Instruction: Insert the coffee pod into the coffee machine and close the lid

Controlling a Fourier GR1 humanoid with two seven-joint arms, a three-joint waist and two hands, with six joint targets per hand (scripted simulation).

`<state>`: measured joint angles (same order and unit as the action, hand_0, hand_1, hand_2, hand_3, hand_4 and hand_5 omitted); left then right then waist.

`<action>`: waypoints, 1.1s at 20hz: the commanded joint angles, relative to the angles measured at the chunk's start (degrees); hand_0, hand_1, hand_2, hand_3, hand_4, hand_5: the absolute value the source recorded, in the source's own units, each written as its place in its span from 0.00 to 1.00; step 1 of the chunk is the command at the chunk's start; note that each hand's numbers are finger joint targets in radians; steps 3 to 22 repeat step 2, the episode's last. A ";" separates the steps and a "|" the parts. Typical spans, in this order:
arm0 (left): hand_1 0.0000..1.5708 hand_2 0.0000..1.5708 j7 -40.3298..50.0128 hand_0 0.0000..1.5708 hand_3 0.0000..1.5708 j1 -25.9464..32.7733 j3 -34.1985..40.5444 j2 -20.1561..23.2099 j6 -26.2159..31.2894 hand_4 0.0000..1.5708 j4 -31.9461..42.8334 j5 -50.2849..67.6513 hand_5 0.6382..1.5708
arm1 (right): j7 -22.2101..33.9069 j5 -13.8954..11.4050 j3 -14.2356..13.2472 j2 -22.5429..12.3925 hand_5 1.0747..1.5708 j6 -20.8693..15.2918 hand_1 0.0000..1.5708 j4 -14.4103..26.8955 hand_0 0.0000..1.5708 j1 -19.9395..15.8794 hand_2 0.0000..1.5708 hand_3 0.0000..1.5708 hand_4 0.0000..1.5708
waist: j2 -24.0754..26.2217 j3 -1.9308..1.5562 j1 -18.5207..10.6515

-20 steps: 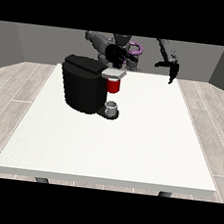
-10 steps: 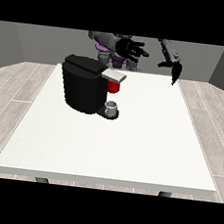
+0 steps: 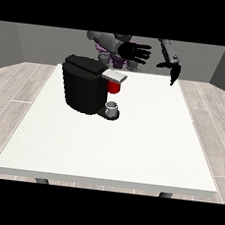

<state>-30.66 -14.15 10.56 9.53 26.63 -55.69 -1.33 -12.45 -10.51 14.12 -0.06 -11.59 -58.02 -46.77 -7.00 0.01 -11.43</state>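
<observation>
Coffee machine (image 3: 87, 86): black, boxy body, standing upright on the left half of the white table (image 3: 130, 151), towards the far edge. Lid (image 3: 114, 76): grey-topped flap, lying flat across the brew head at the machine's right side. Red part (image 3: 114, 87): shows just beneath the lid; whether this is the coffee pod or part of the head cannot be told. Cup (image 3: 112, 109): small, grey, seated on the machine's base directly under the brew head.

Hand at the view's left (image 3: 133, 51): black, raised above and behind the machine, to the right of its top; fingers straight and spread, pointing towards the view's right; holds nothing and touches nothing.

Hand at the view's right (image 3: 174, 71): black, hanging from a bent forearm well to the right of the machine, above the table's far edge; fingers point downward and look relaxed; nothing seen in it.

Robot torso (image 3: 114, 53): grey and purple, behind the table's far edge.
</observation>
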 commanded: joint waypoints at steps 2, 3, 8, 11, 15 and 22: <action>0.00 0.00 -6.67 0.00 0.00 0.42 -2.19 -0.57 -0.73 0.11 3.65 -3.59 1.00 | -4.75 7.30 12.72 0.06 1.00 -1.21 0.00 -6.58 0.00 9.07 0.00 0.00 0.29 | -1.31 0.03 -0.86; 0.00 0.00 -6.67 0.00 0.00 0.42 -2.19 -0.57 -0.73 0.11 3.65 -3.59 1.00 | -4.75 7.30 12.72 0.06 1.00 -1.21 0.00 -6.58 0.00 9.07 0.00 0.00 0.29 | -1.31 0.03 -0.86; 0.00 0.00 -6.67 0.00 0.00 0.42 -2.19 -0.57 -0.73 0.11 3.65 -3.59 1.00 | -4.75 7.30 12.72 0.06 1.00 -1.21 0.00 -6.58 0.00 9.07 0.00 0.00 0.29 | -1.31 0.03 -0.86; 0.00 0.00 -6.67 0.00 0.00 0.42 -2.19 -0.57 -0.73 0.11 3.65 -3.59 1.00 | -4.75 7.30 12.72 0.06 1.00 -1.21 0.00 -6.58 0.00 9.07 0.00 0.00 0.29 | -1.31 0.03 -0.86; 0.00 0.00 -6.67 0.00 0.00 0.42 -2.19 -0.57 -0.73 0.11 3.65 -3.59 1.00 | -4.75 7.30 12.72 0.06 1.00 -1.21 0.00 -6.58 0.00 9.07 0.00 0.00 0.29 | -1.31 0.03 -0.86; 0.00 0.00 -6.67 0.00 0.00 0.42 -2.19 -0.57 -0.73 0.11 3.65 -3.59 1.00 | -4.75 7.30 12.72 0.06 1.00 -1.21 0.00 -6.58 0.00 9.07 0.00 0.00 0.29 | -1.31 0.03 -0.86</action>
